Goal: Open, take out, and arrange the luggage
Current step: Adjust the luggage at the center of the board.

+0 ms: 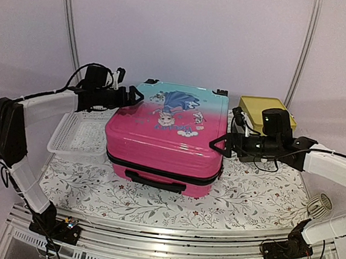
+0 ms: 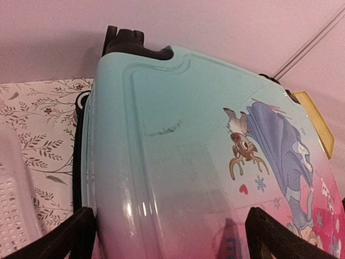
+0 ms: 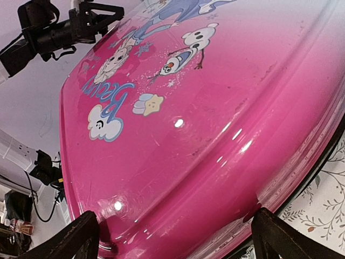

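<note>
The luggage [image 1: 166, 132] lies flat and closed in the middle of the table, pink at the near end and turquoise at the far end, with a cartoon print on its lid. Its black handle [image 1: 155, 181] faces the near edge, and a black zipper band runs round its side. My left gripper [image 1: 137, 97] hovers open at the lid's far left corner; the left wrist view shows the turquoise shell [image 2: 178, 151] between the spread fingers of that gripper [image 2: 175, 237]. My right gripper [image 1: 219, 142] is open at the right edge, spanning the pink shell [image 3: 205, 108] in its own view [image 3: 178, 237].
A white perforated basket [image 1: 75, 134] stands left of the luggage, close below my left arm. A yellow-topped box [image 1: 257, 106] sits at the back right, behind my right wrist. A floral cloth [image 1: 258, 191] covers the table. A small white round object [image 1: 319, 207] lies at the right edge.
</note>
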Action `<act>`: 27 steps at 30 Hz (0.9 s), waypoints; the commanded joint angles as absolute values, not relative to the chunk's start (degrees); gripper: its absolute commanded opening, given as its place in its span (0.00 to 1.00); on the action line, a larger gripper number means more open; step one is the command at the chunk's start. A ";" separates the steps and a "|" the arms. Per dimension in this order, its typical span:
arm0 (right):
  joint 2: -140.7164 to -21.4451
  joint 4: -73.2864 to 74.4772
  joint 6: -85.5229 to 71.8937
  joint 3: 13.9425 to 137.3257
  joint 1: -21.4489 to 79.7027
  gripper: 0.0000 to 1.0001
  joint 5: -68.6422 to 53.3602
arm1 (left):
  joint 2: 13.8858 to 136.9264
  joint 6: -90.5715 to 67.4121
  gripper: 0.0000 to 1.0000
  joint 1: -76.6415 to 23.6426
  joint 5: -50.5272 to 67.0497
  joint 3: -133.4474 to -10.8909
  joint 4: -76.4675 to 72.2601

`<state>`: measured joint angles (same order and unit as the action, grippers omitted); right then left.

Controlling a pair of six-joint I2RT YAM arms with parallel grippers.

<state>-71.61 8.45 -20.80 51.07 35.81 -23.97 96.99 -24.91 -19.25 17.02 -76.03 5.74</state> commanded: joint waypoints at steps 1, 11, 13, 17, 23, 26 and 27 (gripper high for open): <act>-69.61 5.71 -15.48 49.74 39.73 0.99 -20.75 | 87.00 -19.87 0.98 -22.32 17.93 -72.13 5.49; -54.61 -1.75 -11.06 37.67 39.65 0.99 -13.58 | 69.35 -18.98 0.98 -22.33 13.02 -61.25 10.74; -51.49 -5.73 -11.35 33.31 39.64 1.00 -12.58 | 65.57 -19.16 0.98 -22.33 12.60 -59.06 12.30; -47.45 -16.61 -12.86 23.27 39.64 0.92 -11.88 | 58.20 -19.08 0.98 -22.39 12.29 -54.27 15.54; -48.63 -29.55 -12.96 14.22 39.64 0.90 -15.61 | 49.47 -20.21 0.98 -22.34 11.92 -46.94 19.43; -51.24 -32.04 -10.70 13.25 39.64 0.90 -17.26 | 46.88 -21.17 0.98 -22.35 11.60 -43.87 19.45; -52.04 -32.71 -9.60 13.00 39.64 0.89 -17.78 | 46.26 -21.44 0.98 -22.33 11.76 -43.09 19.28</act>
